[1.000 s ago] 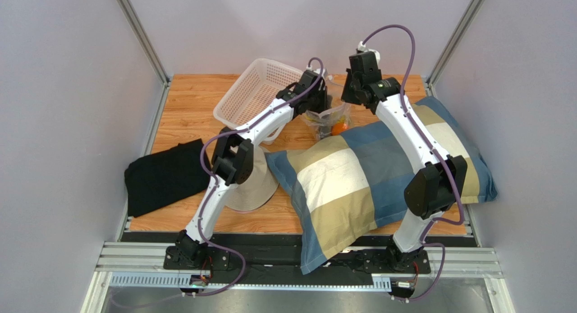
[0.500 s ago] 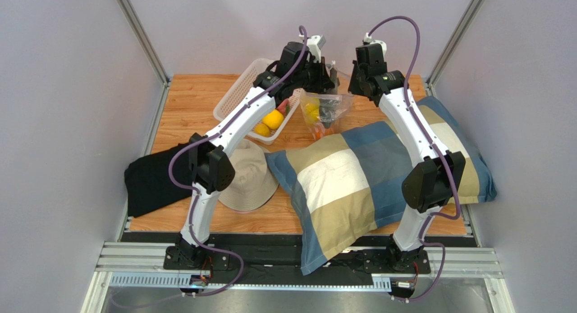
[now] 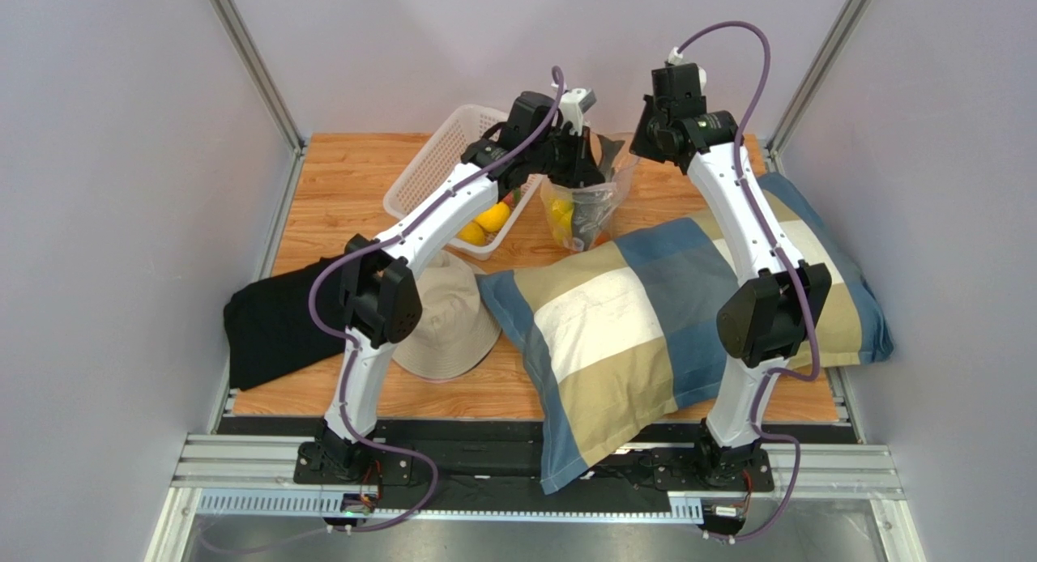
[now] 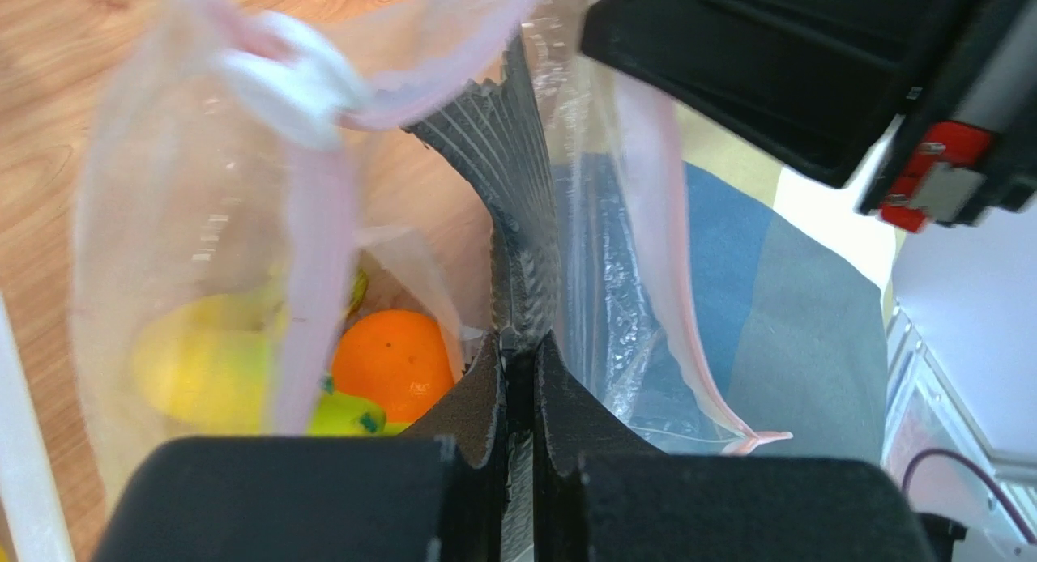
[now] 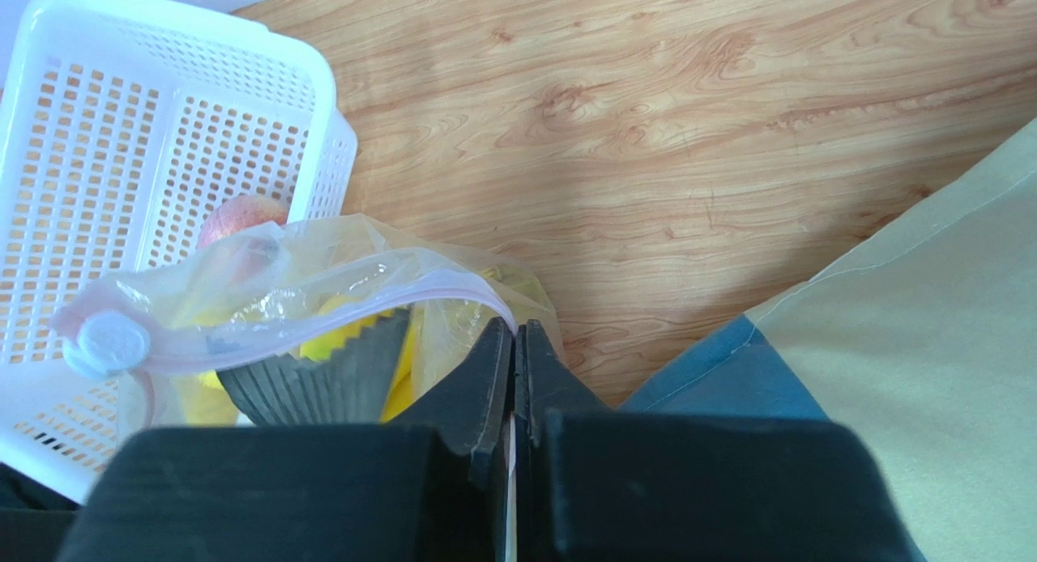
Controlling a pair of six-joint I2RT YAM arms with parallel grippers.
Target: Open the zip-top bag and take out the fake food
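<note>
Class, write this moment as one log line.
left claw: shut on grey fish | right claw: shut on bag | mouth: open | inside: grey fish, orange

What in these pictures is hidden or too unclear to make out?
- The grey fish: only its ribbed tail shows; the left gripper covers the rest in the left wrist view.
- Food count in the zip-top bag: crinkled plastic blurs it in the top view.
- Contents of the white mesh basket: the left arm crosses it from above; the bag covers part in the right wrist view.
</note>
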